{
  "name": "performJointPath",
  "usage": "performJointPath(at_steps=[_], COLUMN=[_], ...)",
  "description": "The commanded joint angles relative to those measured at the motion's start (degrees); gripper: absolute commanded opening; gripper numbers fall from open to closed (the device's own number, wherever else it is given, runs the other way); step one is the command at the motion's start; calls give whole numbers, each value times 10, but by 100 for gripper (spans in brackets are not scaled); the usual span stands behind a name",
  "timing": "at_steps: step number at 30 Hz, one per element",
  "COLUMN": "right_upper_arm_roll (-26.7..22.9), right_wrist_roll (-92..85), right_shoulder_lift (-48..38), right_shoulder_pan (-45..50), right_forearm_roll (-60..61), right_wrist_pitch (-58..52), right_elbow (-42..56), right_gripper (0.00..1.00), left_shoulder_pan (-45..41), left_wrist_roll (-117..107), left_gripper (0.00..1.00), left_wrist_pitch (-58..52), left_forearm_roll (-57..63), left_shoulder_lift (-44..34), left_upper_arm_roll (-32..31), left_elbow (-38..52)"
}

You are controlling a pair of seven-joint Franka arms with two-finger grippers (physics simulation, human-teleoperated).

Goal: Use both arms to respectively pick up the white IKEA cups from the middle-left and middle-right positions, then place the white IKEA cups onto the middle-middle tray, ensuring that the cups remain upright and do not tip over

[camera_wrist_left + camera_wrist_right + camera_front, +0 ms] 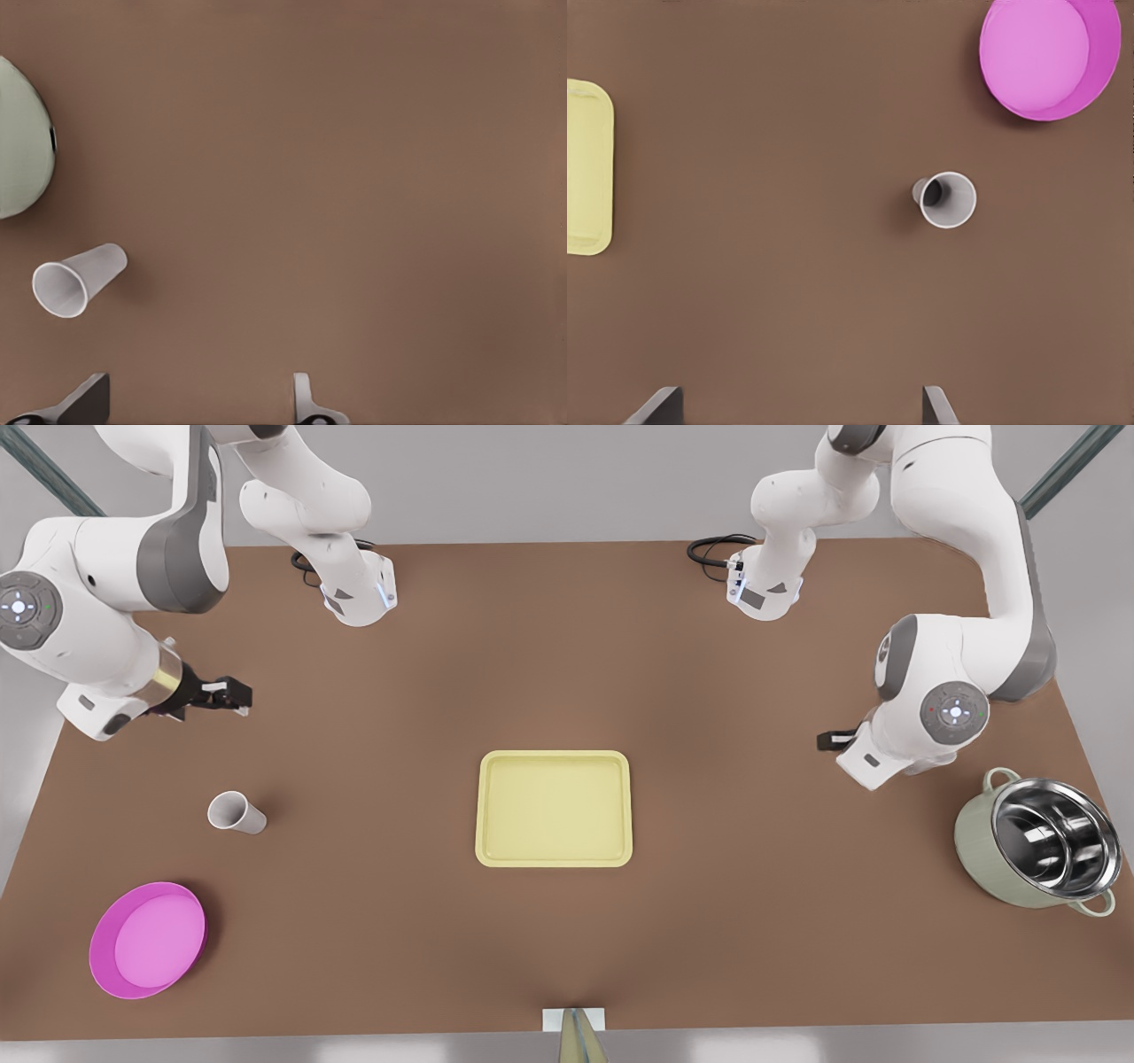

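Clearly nothing is done yet: my right gripper [232, 693] hovers spread above 1 cup [236, 812], my left gripper [199, 403] gapes near the other cup [77, 279] beside the pot [1036, 841]; tray [555, 856] awaits both.

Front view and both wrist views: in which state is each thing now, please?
Cup beside the pot: upright, empty, not held.
Cup beside the plate: upright, empty, not held.
Tray: nothing on it.
Pot: upright, no lid, empty.
Plate: nothing on it.
Left gripper: jaws open, holding nothing.
Right gripper: jaws open, holding nothing.
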Motion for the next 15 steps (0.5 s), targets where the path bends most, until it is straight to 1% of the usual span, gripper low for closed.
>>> performJointPath(at_steps=[1,3,4,6,7,9,11,12,13,14,15], right_upper_arm_roll=[-1,-5,-6,-6,-6,-6,-6,-6,-6,-6,-6], right_wrist_roll=[-23,-28,-33,-41,-41,-41,-41,-55,-75,-86,-86], right_shoulder_lift=[0,21,47,85,113,145,177,192,193,194,207], right_shoulder_pan=[-1,-9,-32,-74,-95,-110,-122,-136,-155,-165,-171], right_forearm_roll=[-2,-3,-6,-7,-3,-8,-5,-3,-5,-5,-5], right_wrist_pitch=[27,36,53,79,88,118,151,171,218,246,262], right_elbow=[-1,0,0,2,14,25,22,13,-23,-41,-47], right_gripper=[100,100,100,100,100,100,100,100,100,100,100], left_shoulder_pan=[-11,-12,-12,-8,-7,-7,-6,-5,-2,2,3], left_wrist_roll=[-58,-52,-51,19,40,52,124,141,150,151,151], left_gripper=[100,100,100,100,100,100,100,100,100,100,100], left_wrist_pitch=[88,88,88,98,150,209,264,264,273,292,292], left_forearm_roll=[-12,-21,-21,-19,-19,-21,-106,-106,-106,-106,-106], left_shoulder_lift=[-23,-21,-20,-5,7,23,23,23,22,18,-2], left_upper_arm_roll=[5,6,6,58,108,151,196,210,221,239,269], left_elbow=[-6,-6,-6,-13,-32,-56,-106,-112,-136,-170,-209])
